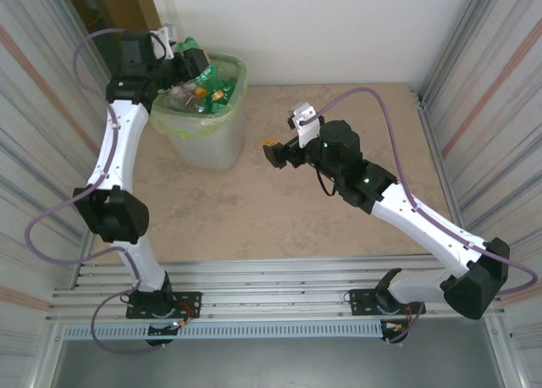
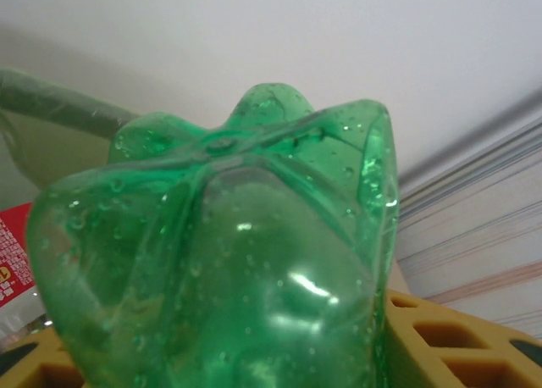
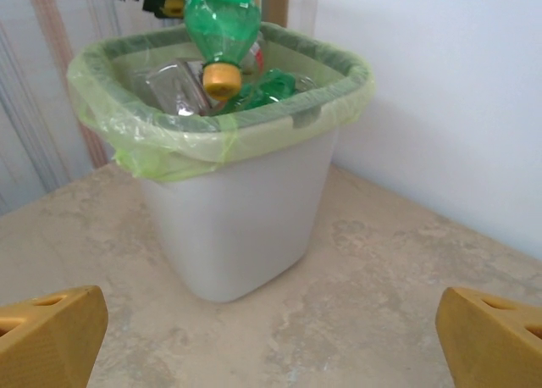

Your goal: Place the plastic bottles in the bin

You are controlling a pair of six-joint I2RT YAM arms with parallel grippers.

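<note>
A green bottle (image 3: 222,24) hangs cap-down over the bin (image 3: 246,210), clamped in the left hand (image 1: 185,64). Other crushed bottles (image 3: 174,87) lie inside the bin, at the desk's (image 1: 339,227) far left. The right hand (image 3: 271,337) hovers near the bin above the desk, fingers spread wide and holding nothing.

Green bottle (image 3: 222,19), base beyond top edge

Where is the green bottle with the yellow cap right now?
Far left of the table; in the right wrist view the green bottle hangs cap down from the left gripper, directly over the bin.
</note>
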